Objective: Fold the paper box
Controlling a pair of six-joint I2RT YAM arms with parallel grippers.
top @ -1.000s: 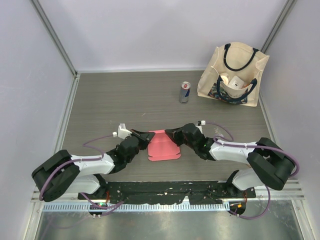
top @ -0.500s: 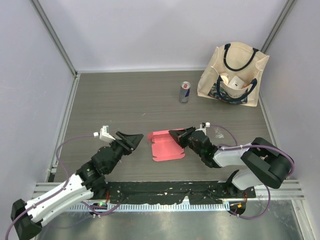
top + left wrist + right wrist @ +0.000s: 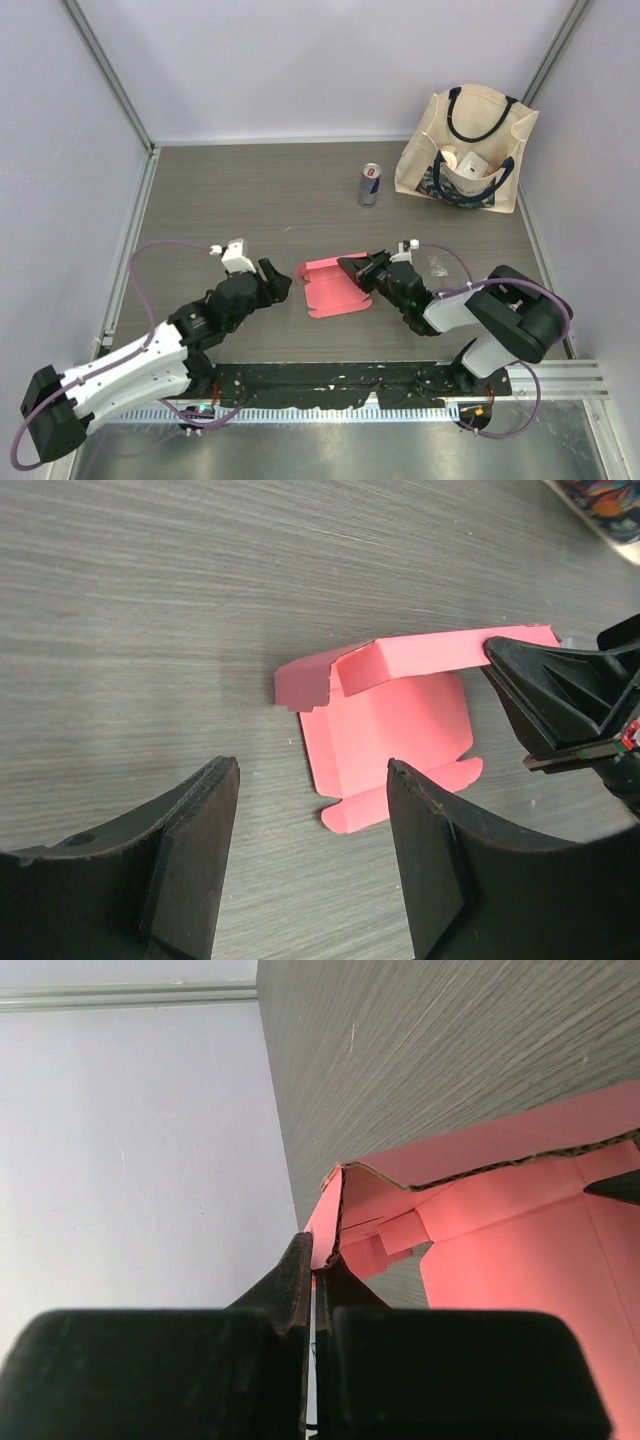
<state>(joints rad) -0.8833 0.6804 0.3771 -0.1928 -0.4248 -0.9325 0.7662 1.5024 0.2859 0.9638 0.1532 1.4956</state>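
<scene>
The pink-red paper box point(image 3: 330, 292) lies mid-table, partly folded, with one long flap raised along its far side. My right gripper point(image 3: 352, 268) is shut on the right end of that raised flap; in the right wrist view the fingers point(image 3: 320, 1260) pinch the card edge of the paper box point(image 3: 500, 1230). My left gripper point(image 3: 276, 281) stands open just left of the box, apart from it. The left wrist view looks between its open fingers point(image 3: 310, 770) at the paper box point(image 3: 395, 715) and the right gripper point(image 3: 515, 670) holding the flap.
A drinks can point(image 3: 370, 184) stands at the back centre. A cream tote bag point(image 3: 465, 150) with a small white box point(image 3: 470, 165) inside sits at the back right. A small clear scrap point(image 3: 437, 265) lies by the right arm. Walls enclose the table on three sides.
My left gripper let go of the box's left edge, opened and drew back to the left. The right gripper kept its hold and the far flap now stands raised.
</scene>
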